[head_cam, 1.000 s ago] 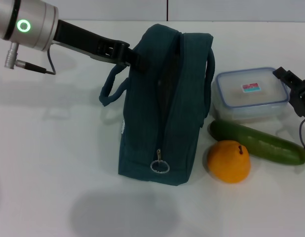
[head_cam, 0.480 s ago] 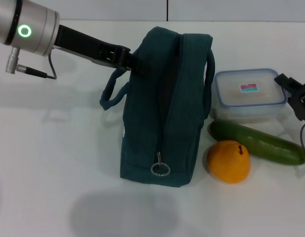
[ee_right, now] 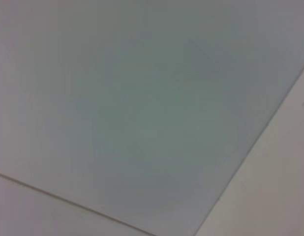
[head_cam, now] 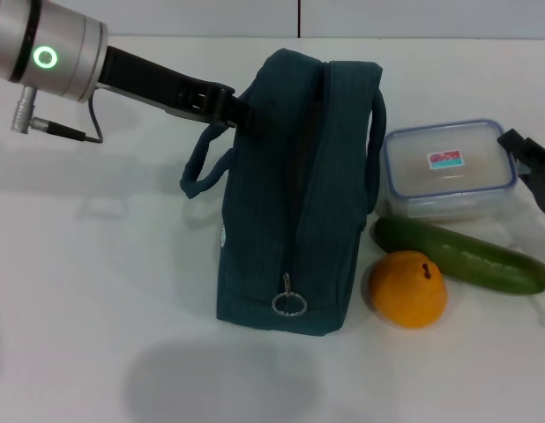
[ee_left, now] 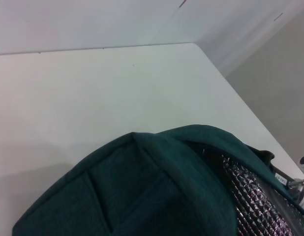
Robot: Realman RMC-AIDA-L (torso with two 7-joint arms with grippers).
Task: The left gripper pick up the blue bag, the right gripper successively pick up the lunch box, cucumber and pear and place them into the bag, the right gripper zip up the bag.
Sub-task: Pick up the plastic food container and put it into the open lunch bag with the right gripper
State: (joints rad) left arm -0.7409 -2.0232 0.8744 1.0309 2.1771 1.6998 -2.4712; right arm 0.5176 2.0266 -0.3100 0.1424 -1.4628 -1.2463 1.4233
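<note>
Left gripper fingers: the left gripper (head_cam: 240, 113) reaches in from ten o'clock in the head view, its black tips pressed against the upper left side of the blue bag (head_cam: 294, 203); they look pinched on the fabric, though the contact itself is hidden by the bag's edge.
Left wrist: a silver cylinder with a glowing green ring light (head_cam: 45, 58) sits at the far ten o'clock corner, a thin cable (head_cam: 78, 134) hanging below it.
Blue bag: it stands upright at the centre of the white table (head_cam: 96, 264), long axis running from twelve to six o'clock. One loop handle (head_cam: 200, 163) droops on the nine o'clock side, the other curves over on the three o'clock side. The ring zip pull (head_cam: 288, 304) hangs at the six o'clock end. The left wrist view shows the top seam parted, silver foil lining (ee_left: 255, 196) visible inside.
Right gripper: the right gripper (head_cam: 535, 167) shows at the three o'clock edge, just beside the lunch box; I cannot tell how its fingers stand.
Lunch box: the lunch box (head_cam: 449, 169) rests at two o'clock from the bag, lid on, label up.
Cucumber: the cucumber (head_cam: 462, 256) lies just in front of the box, slanting toward four o'clock.
Pear: the pear (head_cam: 408, 288) sits at four o'clock from the bag, touching the cucumber.
</note>
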